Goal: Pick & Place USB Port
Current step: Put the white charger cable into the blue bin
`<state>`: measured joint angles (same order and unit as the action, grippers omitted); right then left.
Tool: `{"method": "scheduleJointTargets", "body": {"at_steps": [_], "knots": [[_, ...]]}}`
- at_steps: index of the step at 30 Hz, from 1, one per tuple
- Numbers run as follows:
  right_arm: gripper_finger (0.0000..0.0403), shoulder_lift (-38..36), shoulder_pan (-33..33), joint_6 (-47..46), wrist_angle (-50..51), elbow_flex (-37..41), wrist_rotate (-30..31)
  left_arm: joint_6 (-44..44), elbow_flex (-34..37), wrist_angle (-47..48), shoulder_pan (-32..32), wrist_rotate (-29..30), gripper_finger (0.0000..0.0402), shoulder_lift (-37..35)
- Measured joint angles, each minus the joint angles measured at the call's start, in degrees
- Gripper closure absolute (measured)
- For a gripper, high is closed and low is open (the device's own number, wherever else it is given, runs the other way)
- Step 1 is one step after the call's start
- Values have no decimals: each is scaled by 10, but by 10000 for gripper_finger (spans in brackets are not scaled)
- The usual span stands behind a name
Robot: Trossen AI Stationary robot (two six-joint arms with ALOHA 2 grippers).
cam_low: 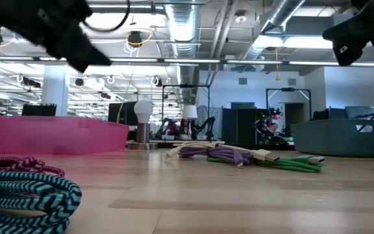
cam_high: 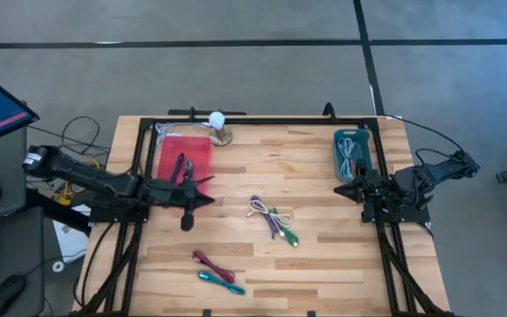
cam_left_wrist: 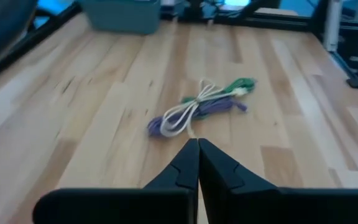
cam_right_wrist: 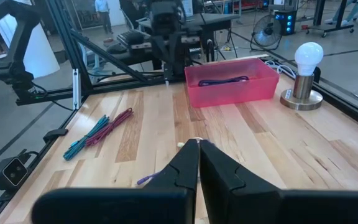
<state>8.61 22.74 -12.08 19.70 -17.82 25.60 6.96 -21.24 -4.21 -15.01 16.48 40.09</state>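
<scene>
A bundle of white, purple and green USB cables (cam_high: 271, 220) (cam_left_wrist: 194, 109) lies in the middle of the wooden table. A maroon cable and a teal cable (cam_high: 216, 271) (cam_right_wrist: 98, 132) lie side by side near the front edge. The pink bin (cam_high: 183, 158) at the back left holds a purple cable (cam_right_wrist: 225, 80). The teal bin (cam_high: 353, 154) at the back right holds a white cable. My left gripper (cam_high: 211, 201) (cam_left_wrist: 197, 142) hovers shut and empty beside the pink bin, pointing at the bundle. My right gripper (cam_high: 337, 189) (cam_right_wrist: 197, 142) waits shut and empty by the teal bin.
A small lamp with a white bulb (cam_high: 218, 126) (cam_right_wrist: 304, 71) stands at the back, just right of the pink bin. A black frame (cam_high: 262, 121) runs along the table's back and sides. Bare wood lies between the bundle and the teal bin.
</scene>
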Motion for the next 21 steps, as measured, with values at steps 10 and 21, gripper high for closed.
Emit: {"method": "scheduleJointTargets", "body": {"at_steps": [10,21], "knots": [[395,0,0,0,0,0,0,-52,-80,3,-30,0,391,91],[395,0,0,0,0,0,0,-52,-83,-1,-29,0,390,90]]}}
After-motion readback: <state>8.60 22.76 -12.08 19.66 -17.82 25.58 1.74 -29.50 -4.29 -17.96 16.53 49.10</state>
